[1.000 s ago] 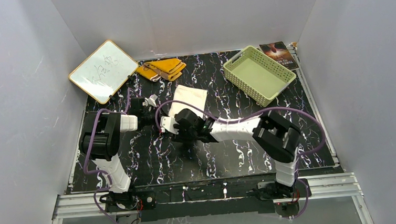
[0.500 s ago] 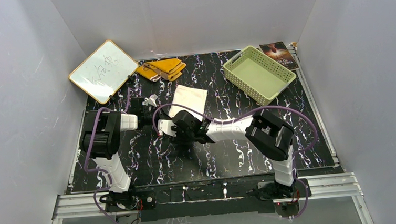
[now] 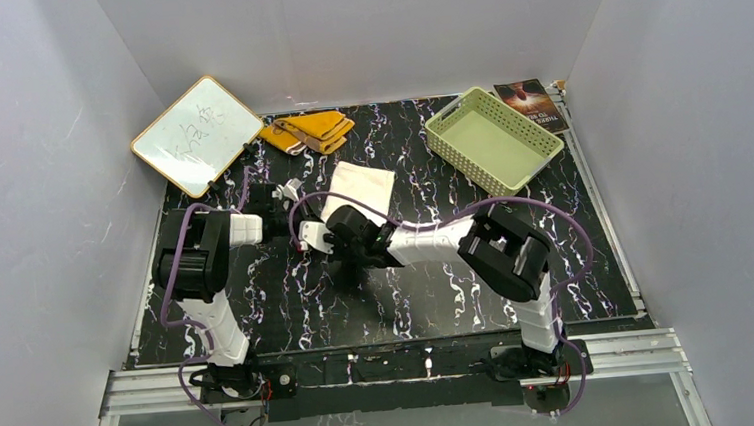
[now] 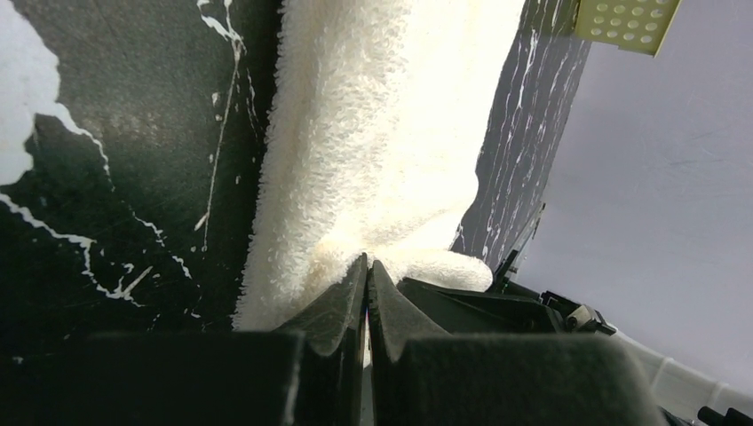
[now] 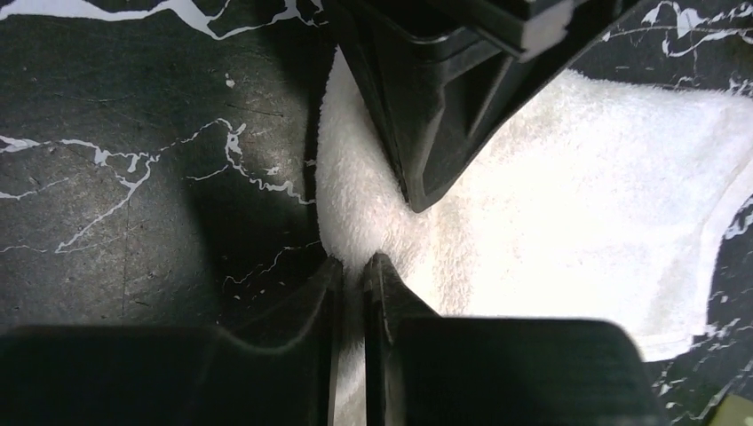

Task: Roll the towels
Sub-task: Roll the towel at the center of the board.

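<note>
The cream-white towel [image 3: 361,187] lies flat on the black marbled table, its near edge lifted. My left gripper [image 4: 368,264] is shut on that edge; the towel [image 4: 382,133] stretches away from it. My right gripper [image 5: 353,264] is shut on the same edge of the towel [image 5: 568,213], close to the left gripper, whose black body fills the top of the right wrist view. In the top view both grippers meet at the towel's near-left corner [image 3: 312,228]. The mustard-yellow towel [image 3: 309,131] lies folded at the back of the table.
A white board with a wooden frame [image 3: 195,135] leans at the back left. A pale green slotted basket [image 3: 491,140] stands at the back right, with a dark booklet [image 3: 531,102] behind it. Grey walls enclose the table.
My right arm has reached further left and its gripper has closed in on the towel's near-left corner beside the left gripper. The left arm has barely moved.
</note>
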Tool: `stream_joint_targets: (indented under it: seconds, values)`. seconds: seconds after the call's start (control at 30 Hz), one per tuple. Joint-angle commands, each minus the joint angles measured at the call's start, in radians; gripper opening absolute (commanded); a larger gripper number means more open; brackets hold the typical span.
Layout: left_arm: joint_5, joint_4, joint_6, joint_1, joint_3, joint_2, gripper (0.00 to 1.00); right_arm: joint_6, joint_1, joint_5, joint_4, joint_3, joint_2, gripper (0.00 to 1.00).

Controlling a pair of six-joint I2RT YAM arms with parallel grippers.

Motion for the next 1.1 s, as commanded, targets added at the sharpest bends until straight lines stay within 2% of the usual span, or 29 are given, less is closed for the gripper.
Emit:
stream_joint_targets:
  seconds: [0.0, 0.03, 0.1, 0.17, 0.3, 0.43, 0.53, 0.63, 0.77, 0.93, 1.07]
  values:
    - [-0.163, -0.176, 0.074, 0.039, 0.007, -0.060, 0.00, 0.098, -0.048, -0.089, -0.076, 0.000, -0.051, 0.05]
    - [-0.161, -0.180, 0.070, 0.059, 0.013, -0.116, 0.00, 0.126, -0.050, -0.141, -0.090, -0.001, -0.075, 0.04]
    - [-0.158, -0.198, 0.066, 0.113, 0.035, -0.215, 0.13, 0.202, -0.052, -0.243, -0.118, 0.006, -0.113, 0.03]
    - [-0.145, -0.255, 0.091, 0.172, 0.085, -0.279, 0.19, 0.270, -0.054, -0.379, -0.173, 0.030, -0.128, 0.02]
    - [-0.103, -0.344, 0.132, 0.246, 0.142, -0.345, 0.21, 0.387, -0.060, -0.632, -0.233, 0.073, -0.124, 0.01]
    - [-0.063, -0.361, 0.131, 0.253, 0.135, -0.387, 0.21, 0.534, -0.111, -0.850, -0.198, 0.087, -0.098, 0.02]
    - [-0.033, -0.341, 0.118, 0.254, 0.104, -0.404, 0.21, 0.644, -0.180, -1.003, -0.195, 0.130, -0.020, 0.01]
    - [0.015, -0.330, 0.111, 0.253, 0.086, -0.407, 0.20, 0.712, -0.229, -1.093, -0.176, 0.167, 0.066, 0.00]
    - [0.080, -0.327, 0.105, 0.248, 0.070, -0.419, 0.16, 0.826, -0.276, -1.176, -0.061, 0.178, 0.146, 0.00]
    - [0.106, -0.347, 0.113, 0.238, 0.030, -0.445, 0.14, 0.922, -0.310, -1.211, 0.037, 0.191, 0.245, 0.00]
    - [0.125, -0.296, 0.073, 0.207, -0.030, -0.459, 0.12, 0.971, -0.318, -1.212, 0.105, 0.186, 0.291, 0.00]
